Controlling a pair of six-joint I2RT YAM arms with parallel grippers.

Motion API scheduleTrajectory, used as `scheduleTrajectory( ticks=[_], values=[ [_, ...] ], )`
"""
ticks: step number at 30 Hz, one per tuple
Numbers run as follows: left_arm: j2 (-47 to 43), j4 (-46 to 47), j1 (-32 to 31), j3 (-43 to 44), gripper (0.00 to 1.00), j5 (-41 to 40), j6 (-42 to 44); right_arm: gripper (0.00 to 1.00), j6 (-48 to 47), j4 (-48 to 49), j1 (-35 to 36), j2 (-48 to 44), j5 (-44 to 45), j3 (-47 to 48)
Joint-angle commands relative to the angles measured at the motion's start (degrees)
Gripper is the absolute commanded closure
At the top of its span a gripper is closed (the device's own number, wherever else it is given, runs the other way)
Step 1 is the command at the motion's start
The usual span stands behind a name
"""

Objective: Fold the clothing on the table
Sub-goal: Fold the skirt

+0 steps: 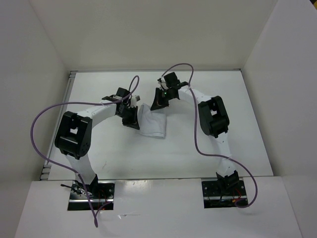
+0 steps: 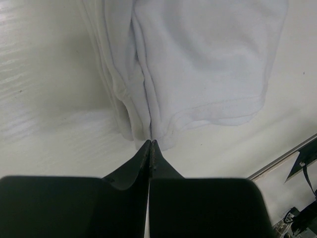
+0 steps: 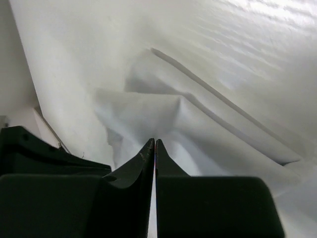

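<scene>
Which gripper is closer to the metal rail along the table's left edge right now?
Left. The left gripper, shut, sits at the clothing's left edge, on the rail's side. The right gripper, shut, is at the clothing's far edge, farther from the rail.

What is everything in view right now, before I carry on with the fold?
clothing: one, white, wrinkled, mid-table between the pincers
table: one, white, under everything
walls: three, white, left, back and right of the table
cables: two, purple, one looping off each arm
left arm: one, black and white, near-left
right arm: one, black and white, near-right
left pincer: one, black, shut on the clothing's edge
right pincer: one, black, shut on a raised fold
</scene>
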Motion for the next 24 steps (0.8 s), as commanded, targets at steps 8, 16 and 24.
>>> scheduleTrajectory(
  ticks=[8, 16, 24],
  values=[
    [-2.86, 0.60, 0.16, -1.04, 1.00, 1.60, 0.21, 0.94, -1.95, -1.43, 3.29, -1.33, -2.76, 6.01],
    [-3.92, 0.07, 0.16, -1.05, 1.00, 0.45, -0.31, 0.94, -1.95, 0.33, 4.87, 5.16, -4.78, 10.58],
    [-5.68, -2.21, 0.16, -0.43, 1.00, -0.07, -0.32, 0.94, -2.48, -2.64, 5.49, 18.96, -10.40, 24.45]
  ],
)
